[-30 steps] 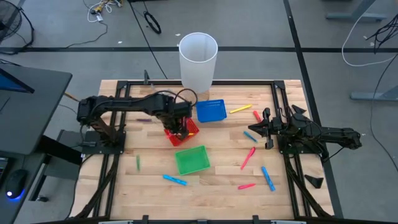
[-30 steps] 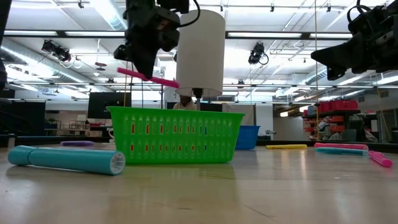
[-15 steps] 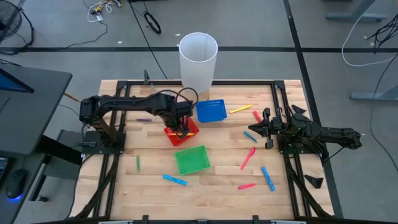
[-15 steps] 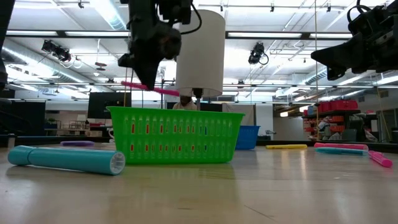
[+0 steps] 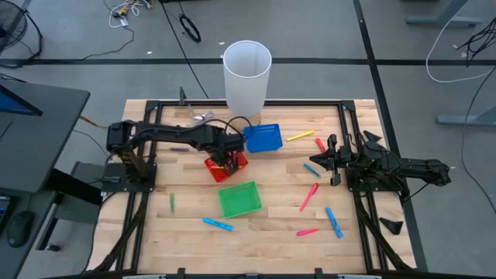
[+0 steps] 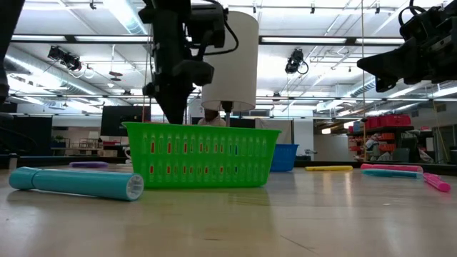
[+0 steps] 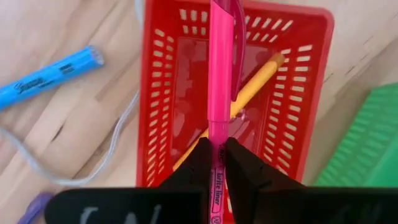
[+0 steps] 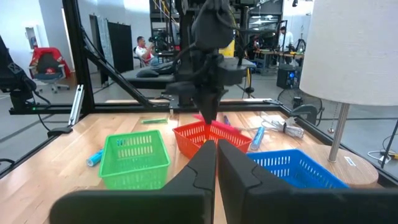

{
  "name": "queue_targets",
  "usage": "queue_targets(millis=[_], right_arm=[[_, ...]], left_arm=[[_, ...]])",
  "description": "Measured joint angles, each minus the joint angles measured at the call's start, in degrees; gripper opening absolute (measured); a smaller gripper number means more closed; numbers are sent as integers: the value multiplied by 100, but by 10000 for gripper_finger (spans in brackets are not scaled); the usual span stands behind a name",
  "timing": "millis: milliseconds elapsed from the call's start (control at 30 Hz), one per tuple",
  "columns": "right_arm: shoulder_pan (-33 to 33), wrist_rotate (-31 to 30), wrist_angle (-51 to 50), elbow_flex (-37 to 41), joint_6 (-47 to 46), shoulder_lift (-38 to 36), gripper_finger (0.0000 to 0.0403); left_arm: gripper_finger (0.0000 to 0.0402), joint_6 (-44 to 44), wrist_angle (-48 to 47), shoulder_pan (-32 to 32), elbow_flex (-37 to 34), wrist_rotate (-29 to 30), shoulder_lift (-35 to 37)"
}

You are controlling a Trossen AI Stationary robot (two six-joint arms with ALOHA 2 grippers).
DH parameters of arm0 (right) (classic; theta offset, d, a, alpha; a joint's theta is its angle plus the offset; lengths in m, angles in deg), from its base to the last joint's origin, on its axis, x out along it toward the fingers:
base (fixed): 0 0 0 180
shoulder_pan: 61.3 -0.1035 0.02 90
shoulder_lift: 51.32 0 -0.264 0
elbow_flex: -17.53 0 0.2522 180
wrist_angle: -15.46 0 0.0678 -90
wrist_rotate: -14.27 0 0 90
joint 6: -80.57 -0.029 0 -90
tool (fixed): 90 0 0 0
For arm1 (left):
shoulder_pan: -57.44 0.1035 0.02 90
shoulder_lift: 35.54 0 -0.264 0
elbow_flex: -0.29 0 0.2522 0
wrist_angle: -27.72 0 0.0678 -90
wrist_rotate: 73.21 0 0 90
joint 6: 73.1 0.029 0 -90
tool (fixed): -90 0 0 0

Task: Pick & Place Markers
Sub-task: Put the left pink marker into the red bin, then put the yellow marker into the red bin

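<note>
Green basket [image 5: 237, 199] beside red basket [image 5: 226, 166]

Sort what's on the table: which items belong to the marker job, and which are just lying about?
Job: pink marker held by the left gripper over the red basket, yellow marker inside it, loose markers, green basket, blue basket.
Lying about: white cylinder, metal clip.

Red basket [image 5: 226, 166], blue basket [image 5: 263, 138], green basket [image 5: 238, 199], white cylinder [image 5: 247, 75] on wooden table [image 5: 186, 236].
</note>
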Motion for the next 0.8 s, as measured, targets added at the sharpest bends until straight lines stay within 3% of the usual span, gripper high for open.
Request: queue_targets(millis=[433,800], right_arm=[[0,0,0,-2,1,-2,20],[0,-1,-2,1,1,-2,20]], left_arm=[[30,61,102,-75,0,20,-286],[94,-89,113,-73,0,37,-286]])
